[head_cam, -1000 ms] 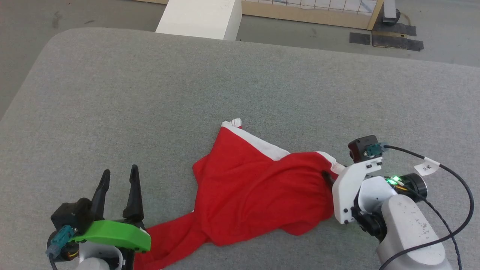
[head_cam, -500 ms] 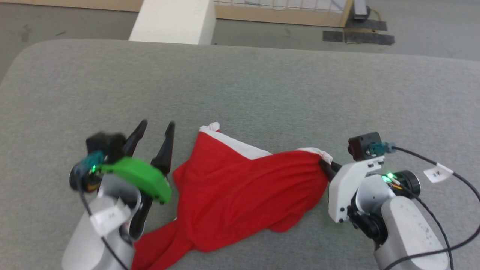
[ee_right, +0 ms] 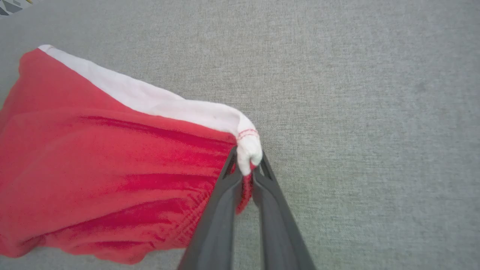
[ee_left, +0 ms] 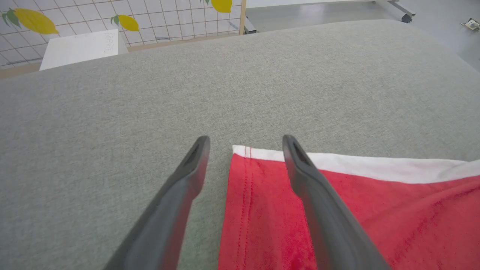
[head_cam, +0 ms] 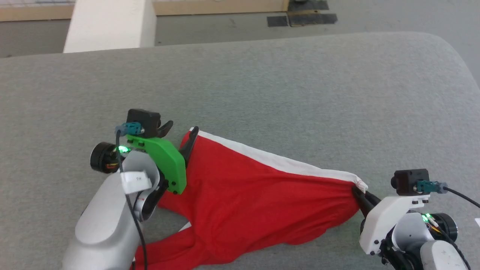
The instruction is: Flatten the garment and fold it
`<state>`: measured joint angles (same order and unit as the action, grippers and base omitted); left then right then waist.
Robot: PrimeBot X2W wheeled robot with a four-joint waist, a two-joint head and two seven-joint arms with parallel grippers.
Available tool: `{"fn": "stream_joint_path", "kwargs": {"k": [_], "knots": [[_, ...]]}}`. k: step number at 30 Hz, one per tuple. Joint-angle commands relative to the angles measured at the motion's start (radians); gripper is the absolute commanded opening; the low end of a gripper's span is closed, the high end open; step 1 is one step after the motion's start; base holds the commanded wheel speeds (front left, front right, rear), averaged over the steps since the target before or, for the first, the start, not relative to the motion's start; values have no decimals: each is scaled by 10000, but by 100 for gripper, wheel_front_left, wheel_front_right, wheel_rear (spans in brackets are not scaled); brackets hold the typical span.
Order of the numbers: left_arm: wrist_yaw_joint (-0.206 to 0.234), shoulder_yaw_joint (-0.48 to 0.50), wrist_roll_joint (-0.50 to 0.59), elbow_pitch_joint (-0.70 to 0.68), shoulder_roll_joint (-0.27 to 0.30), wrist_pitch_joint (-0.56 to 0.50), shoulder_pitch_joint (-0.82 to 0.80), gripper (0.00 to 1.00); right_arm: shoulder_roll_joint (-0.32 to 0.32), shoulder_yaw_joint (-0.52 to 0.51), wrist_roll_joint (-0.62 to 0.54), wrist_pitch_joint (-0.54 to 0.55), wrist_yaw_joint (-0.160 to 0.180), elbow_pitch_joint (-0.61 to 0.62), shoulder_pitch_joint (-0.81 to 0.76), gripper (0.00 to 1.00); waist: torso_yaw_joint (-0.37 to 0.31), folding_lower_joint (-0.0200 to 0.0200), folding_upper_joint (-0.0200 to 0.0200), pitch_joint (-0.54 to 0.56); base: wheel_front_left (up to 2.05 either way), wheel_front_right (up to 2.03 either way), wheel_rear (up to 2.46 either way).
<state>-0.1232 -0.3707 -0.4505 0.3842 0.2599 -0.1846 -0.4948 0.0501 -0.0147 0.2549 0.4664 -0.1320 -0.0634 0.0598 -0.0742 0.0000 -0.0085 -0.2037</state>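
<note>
The garment, red shorts with a white stripe along the far edge, lies stretched across the grey table. My right gripper is shut on its white-trimmed right corner; in the right wrist view that gripper pinches the bunched corner of the garment, slightly lifted. My left gripper is open at the garment's far-left corner. In the left wrist view the left gripper straddles the hemmed corner of the garment, one finger over the red cloth, the other over bare table. A red leg trails toward the near edge.
The grey padded table stretches far beyond the garment, with a rounded corner at the far right. Past its far edge stand a white box and dark floor patches. A gridded panel with lemon prints stands behind.
The head camera has shifted. My right gripper closed on the garment's corner and drew it rightward, stretching the white-striped edge. My left arm moved forward to the far-left corner, still open.
</note>
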Motion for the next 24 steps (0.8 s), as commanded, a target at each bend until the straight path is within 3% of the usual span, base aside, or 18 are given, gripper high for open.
{"fn": "stream_joint_path", "kwargs": {"k": [1, 13, 14, 16, 20, 24], "knots": [[-61, -90, -14, 109, 78, -145, -353, 100, 1, 20, 150, 2, 13, 132, -122, 0, -379, 0, 85, -335, 0, 0, 0], [54, -1268, 683, 2633, 147, -2642, -1878, 100, 1, 478, 456, -161, 13, 304, -28, 0, -578, 0, 85, -1065, 0, 0, 0], [36, -1341, 602, 2767, 107, -2871, -1884, 53, 1, 471, 450, -188, 13, 284, -15, 0, -573, 0, 85, -1084, 0, 0, 0], [2, -1523, 525, 2889, 109, -3166, -1887, 0, 1, 443, 424, -229, 13, 244, -2, 0, -551, 0, 85, -1108, 0, 0, 0], [-47, -1783, 180, 2945, 133, -3504, -1819, 0, 1, 400, 378, -278, 13, 147, 49, 0, -481, 0, 85, -1074, 0, 0, 0], [-61, -1622, -333, 2747, 85, -3119, -1849, 0, 1, 338, 283, -277, 13, 93, 181, 0, -364, 0, 85, -899, 0, 0, 0]]}}
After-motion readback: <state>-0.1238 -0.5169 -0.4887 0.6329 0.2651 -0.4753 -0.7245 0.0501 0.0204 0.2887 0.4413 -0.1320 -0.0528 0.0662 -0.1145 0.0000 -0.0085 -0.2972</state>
